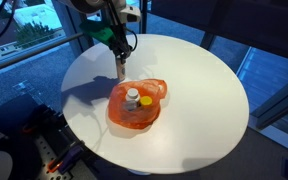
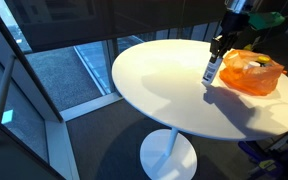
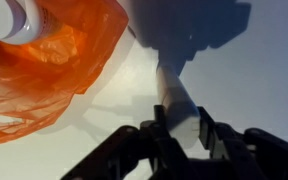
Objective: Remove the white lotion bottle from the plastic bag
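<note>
The white lotion bottle (image 1: 120, 68) stands outside the bag, its base on or just above the white round table (image 1: 194, 80). It shows in both exterior views (image 2: 211, 72) and in the wrist view (image 3: 172, 95). My gripper (image 1: 119, 52) (image 2: 217, 48) (image 3: 176, 128) is shut on the bottle's upper end, a finger on each side. The orange plastic bag (image 1: 154, 112) (image 2: 256, 78) (image 3: 54, 70) lies just beside the bottle, open and crumpled.
Inside the bag are a white-capped container (image 1: 132, 96) (image 3: 24, 18) and a yellow-capped item (image 1: 146, 101). The table edge (image 2: 134, 90) drops to a pedestal base. Windows and floor surround the table.
</note>
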`<state>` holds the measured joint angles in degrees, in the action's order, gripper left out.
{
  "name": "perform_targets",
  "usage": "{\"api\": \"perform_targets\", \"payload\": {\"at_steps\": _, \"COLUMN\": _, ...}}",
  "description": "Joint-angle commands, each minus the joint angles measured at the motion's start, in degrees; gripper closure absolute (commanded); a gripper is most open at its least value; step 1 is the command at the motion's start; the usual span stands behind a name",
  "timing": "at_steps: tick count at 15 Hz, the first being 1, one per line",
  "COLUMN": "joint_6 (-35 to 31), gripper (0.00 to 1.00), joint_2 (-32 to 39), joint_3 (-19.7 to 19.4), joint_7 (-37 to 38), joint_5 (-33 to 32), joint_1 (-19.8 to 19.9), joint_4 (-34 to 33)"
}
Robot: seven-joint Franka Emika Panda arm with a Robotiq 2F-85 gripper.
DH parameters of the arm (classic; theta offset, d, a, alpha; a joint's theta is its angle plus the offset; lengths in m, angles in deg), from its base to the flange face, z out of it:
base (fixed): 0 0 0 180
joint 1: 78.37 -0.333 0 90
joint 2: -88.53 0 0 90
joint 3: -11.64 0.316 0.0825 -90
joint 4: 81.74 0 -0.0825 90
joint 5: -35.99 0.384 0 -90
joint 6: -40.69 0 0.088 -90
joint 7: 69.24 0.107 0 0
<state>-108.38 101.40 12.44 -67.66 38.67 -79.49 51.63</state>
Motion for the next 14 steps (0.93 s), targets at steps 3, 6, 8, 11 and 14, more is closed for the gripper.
{"api": "perform_targets", "payload": {"at_steps": 3, "joint_6": -0.99, "gripper": 0.79, "joint_2": 0.41, "joint_3": -0.24, "joint_7": 0.48, "joint_5": -0.42, "joint_1": 0.10, "joint_4": 0.23}}
{"api": "perform_targets", "payload": {"at_steps": 6, "joint_6": -0.22, "gripper": 0.40, "joint_2": 0.22, "joint_3": -0.42, "joint_7": 0.41, "joint_5": -0.50, "joint_1": 0.21, "joint_4": 0.28}}
{"api": "perform_targets", "payload": {"at_steps": 8, "joint_6": 0.84, "gripper": 0.32, "joint_2": -0.79, "joint_3": -0.57, "joint_7": 0.09, "joint_5": -0.48, "joint_1": 0.44, "joint_4": 0.34}}
{"api": "perform_targets", "payload": {"at_steps": 11, "joint_6": 4.24, "gripper": 0.09, "joint_2": -3.23, "joint_3": -1.17, "joint_7": 0.62, "joint_5": -0.68, "joint_1": 0.69, "joint_4": -0.21}}
{"api": "perform_targets", "payload": {"at_steps": 14, "joint_6": 8.44, "gripper": 0.00, "joint_2": -5.78, "joint_3": -1.87, "joint_7": 1.71, "joint_5": -0.87, "joint_1": 0.87, "joint_4": -1.82}}
